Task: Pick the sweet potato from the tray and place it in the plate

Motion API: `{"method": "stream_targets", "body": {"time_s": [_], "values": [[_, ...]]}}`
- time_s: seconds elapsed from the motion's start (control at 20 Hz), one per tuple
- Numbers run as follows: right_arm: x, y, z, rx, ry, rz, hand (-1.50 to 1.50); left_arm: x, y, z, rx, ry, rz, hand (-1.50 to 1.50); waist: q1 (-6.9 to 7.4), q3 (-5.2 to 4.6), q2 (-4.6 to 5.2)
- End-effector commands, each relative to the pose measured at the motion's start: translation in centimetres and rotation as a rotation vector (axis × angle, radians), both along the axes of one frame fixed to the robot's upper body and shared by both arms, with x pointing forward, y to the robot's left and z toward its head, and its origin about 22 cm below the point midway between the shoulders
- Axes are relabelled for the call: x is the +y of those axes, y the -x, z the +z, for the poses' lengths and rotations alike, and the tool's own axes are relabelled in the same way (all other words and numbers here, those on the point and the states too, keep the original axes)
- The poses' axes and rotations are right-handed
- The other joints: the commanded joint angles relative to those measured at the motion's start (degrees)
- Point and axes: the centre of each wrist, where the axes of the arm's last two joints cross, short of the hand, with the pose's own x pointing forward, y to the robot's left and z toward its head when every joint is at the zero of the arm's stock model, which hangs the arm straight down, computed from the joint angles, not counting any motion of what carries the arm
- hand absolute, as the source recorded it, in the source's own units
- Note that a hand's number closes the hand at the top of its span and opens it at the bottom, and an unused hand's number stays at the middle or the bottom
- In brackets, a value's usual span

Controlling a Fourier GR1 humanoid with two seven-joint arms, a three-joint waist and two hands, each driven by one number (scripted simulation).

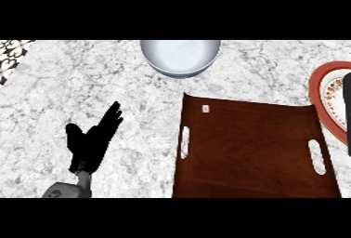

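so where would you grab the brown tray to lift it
Its two handle slots: the left slot from the left, where the open left hand is nearest, the right slot from the right. The tray lies flat on the counter, so its thin edges probably offer little else.

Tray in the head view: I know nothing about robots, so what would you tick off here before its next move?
1. Sweet potato on the tray: not ok, none shows there.
2. Where the sweet potato is: cannot tell.
3. Plate in sight: ok, at the right edge, partly cut off.
4. Right hand: cannot tell; only a dark strip in front of the plate, probably that hand.
5. Left hand out of the way: ok, open, resting left of the tray.
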Motion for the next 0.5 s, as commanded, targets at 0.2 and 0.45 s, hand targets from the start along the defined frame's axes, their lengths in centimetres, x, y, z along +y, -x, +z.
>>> {"method": "stream_targets", "body": {"time_s": [0.2, 0.45], "values": [[-4.1, 1.5, -2.5, -0.229, -0.021, -0.302, 1.50, 1.2, 0.8, -1.0, 0.066, -0.004, 0.050, 0.00, -2.32, -0.14, -0.83], [-5.3, 2.7, -5.9, -0.246, -0.013, -0.335, 1.50, 1.6, 1.2, -2.0, 0.092, -0.019, 0.070, 0.00, -3.47, -0.12, -0.98]]}}
